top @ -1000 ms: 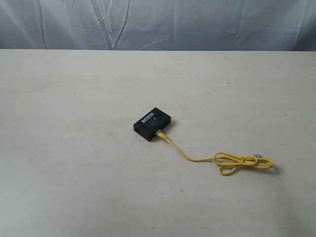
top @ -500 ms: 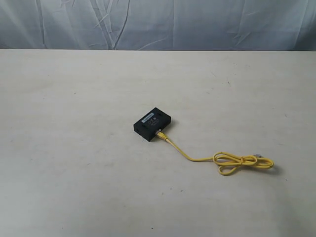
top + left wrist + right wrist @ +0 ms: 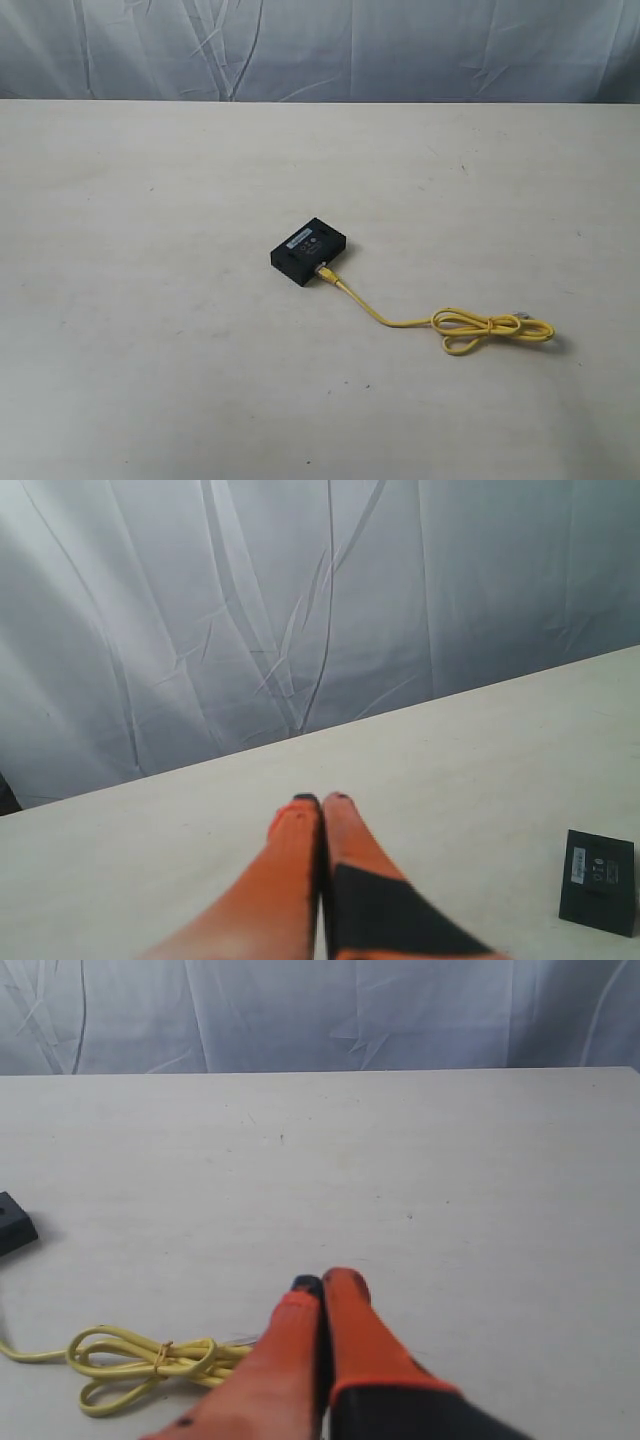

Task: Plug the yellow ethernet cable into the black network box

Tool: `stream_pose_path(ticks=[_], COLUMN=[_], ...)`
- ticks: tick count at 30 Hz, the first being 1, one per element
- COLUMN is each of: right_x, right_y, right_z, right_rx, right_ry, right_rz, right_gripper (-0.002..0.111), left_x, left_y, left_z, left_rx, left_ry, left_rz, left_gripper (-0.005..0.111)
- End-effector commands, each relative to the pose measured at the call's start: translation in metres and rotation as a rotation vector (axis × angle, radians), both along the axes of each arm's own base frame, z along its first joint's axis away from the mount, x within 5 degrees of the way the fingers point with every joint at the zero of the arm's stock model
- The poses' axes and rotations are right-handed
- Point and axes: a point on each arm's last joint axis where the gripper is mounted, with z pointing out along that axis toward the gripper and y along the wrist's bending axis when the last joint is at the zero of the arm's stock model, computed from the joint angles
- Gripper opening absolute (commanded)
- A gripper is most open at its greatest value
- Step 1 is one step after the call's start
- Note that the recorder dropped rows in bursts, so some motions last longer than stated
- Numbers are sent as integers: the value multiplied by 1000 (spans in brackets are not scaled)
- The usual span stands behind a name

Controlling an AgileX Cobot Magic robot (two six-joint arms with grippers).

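Observation:
The black network box lies flat near the middle of the table, white label up. One plug of the yellow ethernet cable sits in a port on the box's near side, and the cord trails right to a bundled loop with the free plug beyond it. Neither arm appears in the exterior view. My left gripper is shut and empty above the table, with the box off to one side. My right gripper is shut and empty, above the table and well back from the tied loop; a corner of the box shows.
A creased grey-blue curtain hangs behind the table's far edge. The tabletop is pale and bare apart from the box and cable.

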Motion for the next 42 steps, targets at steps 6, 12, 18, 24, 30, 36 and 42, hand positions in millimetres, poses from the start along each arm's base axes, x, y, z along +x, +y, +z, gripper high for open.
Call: stream_pose_path(ticks=[6, 12, 18, 24, 30, 36, 42], right_x=[0, 0, 0, 0, 0, 0, 0], right_y=[0, 0, 0, 0, 0, 0, 0], right_z=[0, 0, 0, 0, 0, 0, 0], right_rx=[0, 0, 0, 0, -4, -4, -4], right_ry=[-12, -12, -12, -12, -13, -13, -13], right_rz=[-3, -3, -3, -3, -4, -4, -4], right_gripper=[0, 0, 0, 0, 0, 0, 0], left_x=[-13, -34, -49, -50, -50, -50, -50], left_y=[4, 11, 13, 14, 11, 11, 12], left_z=[-2, -39, -76, -100, -116, -116, -116], left_rx=[20, 58, 103, 140, 171, 174, 123], left_ry=[-53, -84, -125, -99, 0, -1, 14], left_rz=[19, 60, 65, 65, 26, 26, 38], left_gripper=[0, 0, 0, 0, 0, 0, 0])
